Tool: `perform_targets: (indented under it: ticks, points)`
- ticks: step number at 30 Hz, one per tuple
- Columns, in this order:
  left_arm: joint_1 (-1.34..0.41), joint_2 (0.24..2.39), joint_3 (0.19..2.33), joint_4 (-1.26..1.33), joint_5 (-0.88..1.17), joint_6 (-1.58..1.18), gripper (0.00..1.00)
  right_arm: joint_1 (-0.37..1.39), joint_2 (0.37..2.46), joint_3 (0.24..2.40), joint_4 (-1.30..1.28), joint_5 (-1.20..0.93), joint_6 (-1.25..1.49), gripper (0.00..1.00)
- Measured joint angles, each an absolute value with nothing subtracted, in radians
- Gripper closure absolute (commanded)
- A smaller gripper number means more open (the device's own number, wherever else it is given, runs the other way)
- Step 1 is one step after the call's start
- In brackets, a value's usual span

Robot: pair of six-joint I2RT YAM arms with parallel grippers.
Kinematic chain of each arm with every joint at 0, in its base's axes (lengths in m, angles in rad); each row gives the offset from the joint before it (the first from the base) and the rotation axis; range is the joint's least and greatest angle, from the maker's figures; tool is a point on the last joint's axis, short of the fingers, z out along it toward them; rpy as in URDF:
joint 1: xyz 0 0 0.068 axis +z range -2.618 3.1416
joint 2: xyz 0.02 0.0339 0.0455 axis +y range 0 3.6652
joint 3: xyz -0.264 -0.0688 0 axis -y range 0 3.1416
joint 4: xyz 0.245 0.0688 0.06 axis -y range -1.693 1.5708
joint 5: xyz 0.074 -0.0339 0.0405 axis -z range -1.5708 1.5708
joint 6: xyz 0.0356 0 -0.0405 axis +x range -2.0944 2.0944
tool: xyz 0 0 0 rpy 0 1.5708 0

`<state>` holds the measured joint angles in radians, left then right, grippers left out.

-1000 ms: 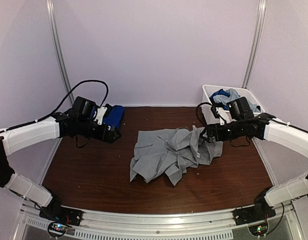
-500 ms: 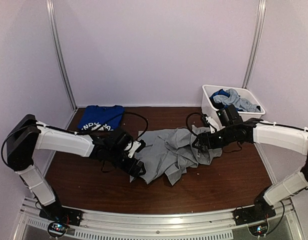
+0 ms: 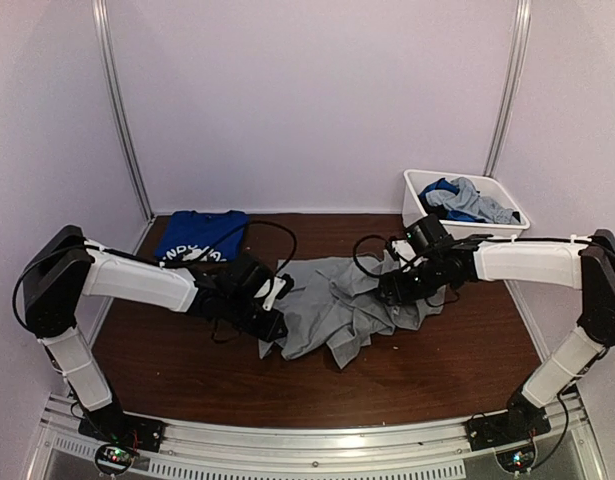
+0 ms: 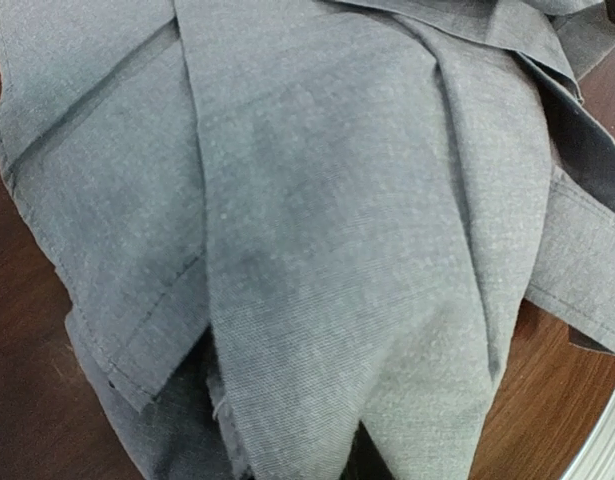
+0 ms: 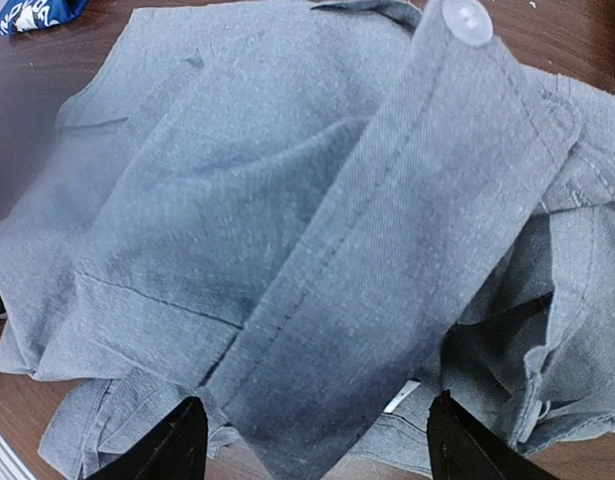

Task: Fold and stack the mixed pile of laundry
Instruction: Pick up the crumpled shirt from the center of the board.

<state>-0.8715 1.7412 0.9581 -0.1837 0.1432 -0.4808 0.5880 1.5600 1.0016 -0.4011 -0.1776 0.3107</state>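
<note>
grey shirt (image 3: 337,305) crumpled mid-table (image 3: 437,360), both arms on it. left gripper (image 3: 272,322) at its left edge, wrist cam all cloth, can't tell jaws. right gripper (image 5: 317,440) spread wide, placket (image 5: 387,230) between fingers. folded blue tee (image 3: 199,238) back-left. white bin (image 3: 411,195) holding clothes (image 3: 467,200) back-right, behind right arm.

One grey shirt (image 3: 337,305), one blue shirt (image 3: 200,237) far left, one bin (image 3: 415,200) far right; two arms: left arm (image 3: 137,282), right arm (image 3: 517,262).

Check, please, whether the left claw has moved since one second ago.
Yes. The left claw has moved away from the folded blue shirt at the back left. It went rightward and nearer to the arm bases, to the left edge of the grey garment.
</note>
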Motion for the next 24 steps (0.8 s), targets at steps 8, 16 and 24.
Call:
perform_targets:
  ticks: [8, 16, 24]
  points:
    - [-0.851, 1.674, 0.963, -0.225, 0.108, -0.478, 0.66, 0.590, 1.608, 0.975, -0.373, -0.198, 0.307, 0.80]
    - [-0.786, 1.520, 0.925, -0.232, 0.091, -0.480, 0.95, 0.592, 1.538, 1.027, -0.383, -0.264, 0.300, 1.00]
    - [-0.780, 1.514, 0.866, -0.199, 0.149, -0.484, 0.58, 0.598, 1.380, 1.147, -0.427, -0.300, 0.299, 1.00]
